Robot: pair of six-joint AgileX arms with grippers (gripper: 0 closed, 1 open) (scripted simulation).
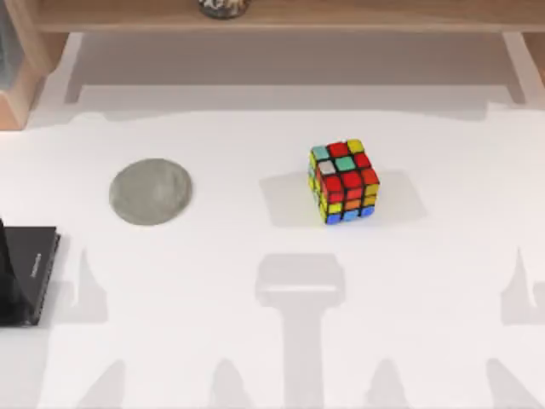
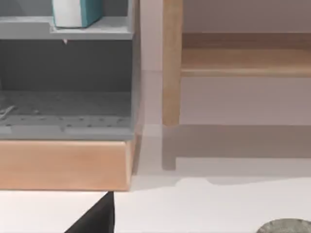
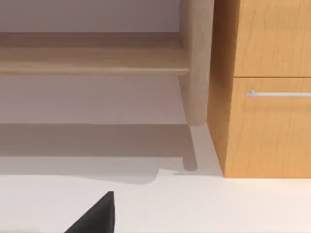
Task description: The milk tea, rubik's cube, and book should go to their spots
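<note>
Cube centre-right on bench, untouched | coaster left, black slab lower-left edge, book on shelf | grippers' state: cannot tell | risk: 1 off-centre grasp twists cube away.

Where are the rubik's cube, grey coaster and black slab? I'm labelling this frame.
rubik's cube (image 1: 343,181): top view, multicoloured upper face.
grey coaster (image 1: 151,191): top view, disc centre.
black slab (image 1: 30,268): top view, its flat face.
</note>
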